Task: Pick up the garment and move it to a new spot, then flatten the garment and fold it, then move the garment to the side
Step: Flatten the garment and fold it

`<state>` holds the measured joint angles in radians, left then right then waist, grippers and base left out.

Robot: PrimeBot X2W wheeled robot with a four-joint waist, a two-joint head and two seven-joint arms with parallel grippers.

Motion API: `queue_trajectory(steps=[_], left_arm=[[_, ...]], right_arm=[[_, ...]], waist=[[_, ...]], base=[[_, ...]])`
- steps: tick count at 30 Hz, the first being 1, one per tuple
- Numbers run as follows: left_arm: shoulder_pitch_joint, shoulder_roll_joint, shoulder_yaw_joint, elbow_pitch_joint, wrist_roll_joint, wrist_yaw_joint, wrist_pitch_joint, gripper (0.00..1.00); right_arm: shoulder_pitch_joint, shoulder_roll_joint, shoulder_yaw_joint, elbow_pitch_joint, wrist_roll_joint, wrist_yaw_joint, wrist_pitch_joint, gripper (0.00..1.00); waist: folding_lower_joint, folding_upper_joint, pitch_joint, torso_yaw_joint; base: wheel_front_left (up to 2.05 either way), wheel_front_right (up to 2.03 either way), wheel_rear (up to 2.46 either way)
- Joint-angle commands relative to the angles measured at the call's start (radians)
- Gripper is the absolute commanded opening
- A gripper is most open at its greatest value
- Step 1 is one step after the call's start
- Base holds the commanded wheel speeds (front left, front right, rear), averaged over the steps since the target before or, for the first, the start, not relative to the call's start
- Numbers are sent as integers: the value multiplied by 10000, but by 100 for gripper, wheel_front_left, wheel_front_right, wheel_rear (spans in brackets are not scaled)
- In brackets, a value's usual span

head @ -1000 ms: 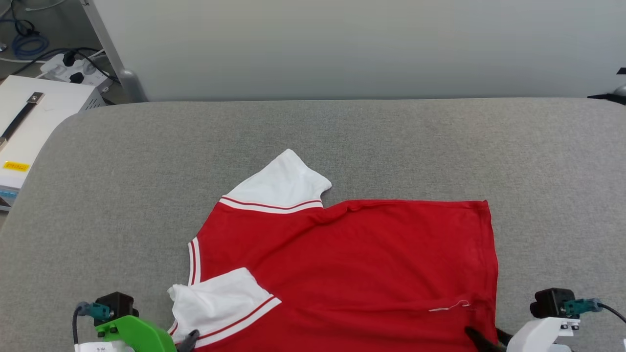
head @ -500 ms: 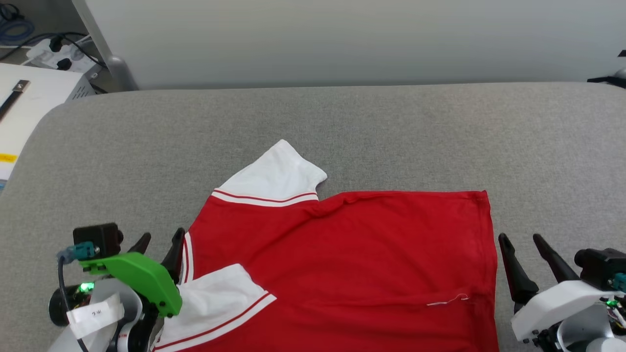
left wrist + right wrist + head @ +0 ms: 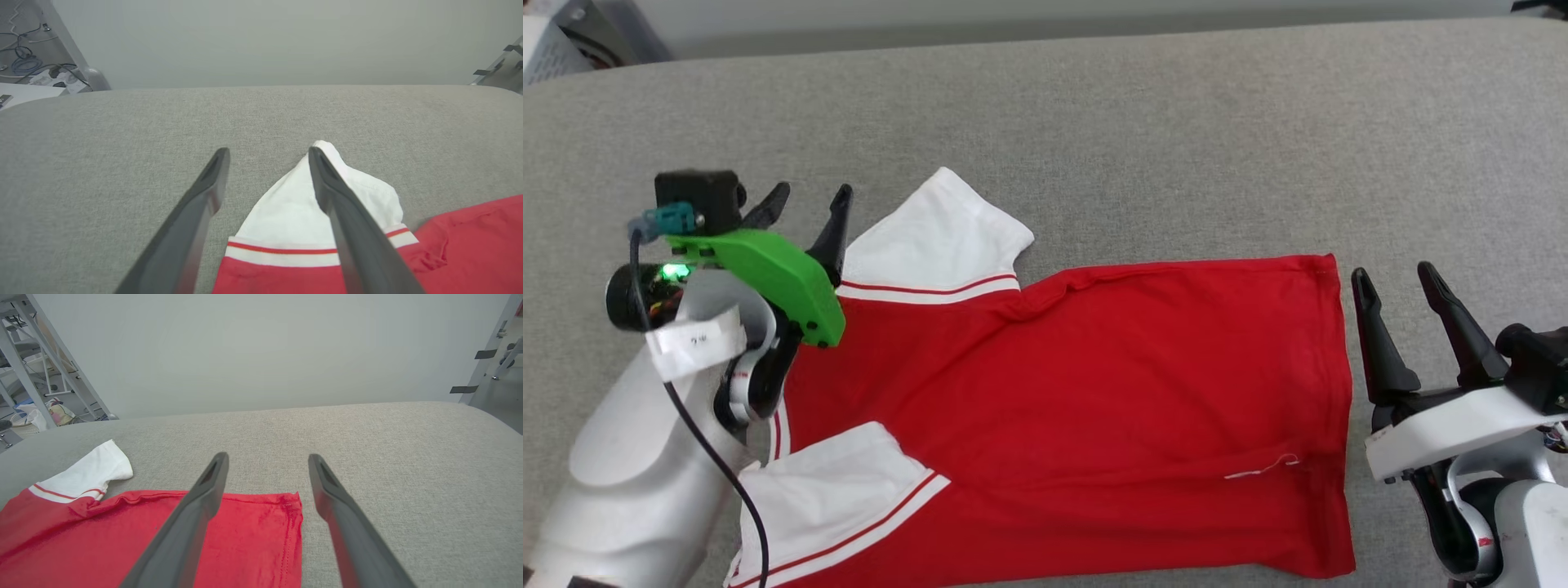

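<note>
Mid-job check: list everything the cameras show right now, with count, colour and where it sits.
shirt: one, red with two white sleeves and striped trim, lying spread on the padded top, sleeves toward the robot's left
thread: one, white, on the shirt near its right hem
padded top: one, grey, under the shirt
wall: one, pale grey, behind the padded top
metal leg: one, silver-grey, past the far left corner
cables: several, blue and black, on the floor by that leg
left claw: one, dark fingers, open, at the far white sleeve
right claw: one, dark fingers, open, just beside the shirt's right hem
</note>
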<state>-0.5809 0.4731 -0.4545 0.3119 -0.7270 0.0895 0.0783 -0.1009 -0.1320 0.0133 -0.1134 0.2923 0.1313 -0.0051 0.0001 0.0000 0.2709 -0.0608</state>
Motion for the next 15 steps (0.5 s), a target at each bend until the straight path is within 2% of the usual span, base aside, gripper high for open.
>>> queue_trajectory(steps=[1, 4, 9, 15], left_arm=[[-551, 20, -92, 272, -54, -250, 305, 100], [-1351, 23, -326, 869, -252, -769, 1187, 100], [-2506, 24, -764, 2010, -787, -1522, 3278, 100], [-3368, 211, -1233, 3033, -1096, -1849, 5290, 100]], right_arm=[[-226, 8, 81, -7, 38, -6, -89, 100], [-397, 13, 172, 119, 100, -6, -149, 100], [-605, 38, 296, 393, 266, -6, -251, 100], [-757, 106, 423, 754, 486, -6, -401, 100]], waist=[[-1, 0, 744, -612], [-1, 0, 971, -864], [-1, 0, 1265, -1190], [-1, 0, 1522, -1537]], base=[[0, 0, 0], [0, 0, 0], [0, 0, 0], [0, 0, 0]])
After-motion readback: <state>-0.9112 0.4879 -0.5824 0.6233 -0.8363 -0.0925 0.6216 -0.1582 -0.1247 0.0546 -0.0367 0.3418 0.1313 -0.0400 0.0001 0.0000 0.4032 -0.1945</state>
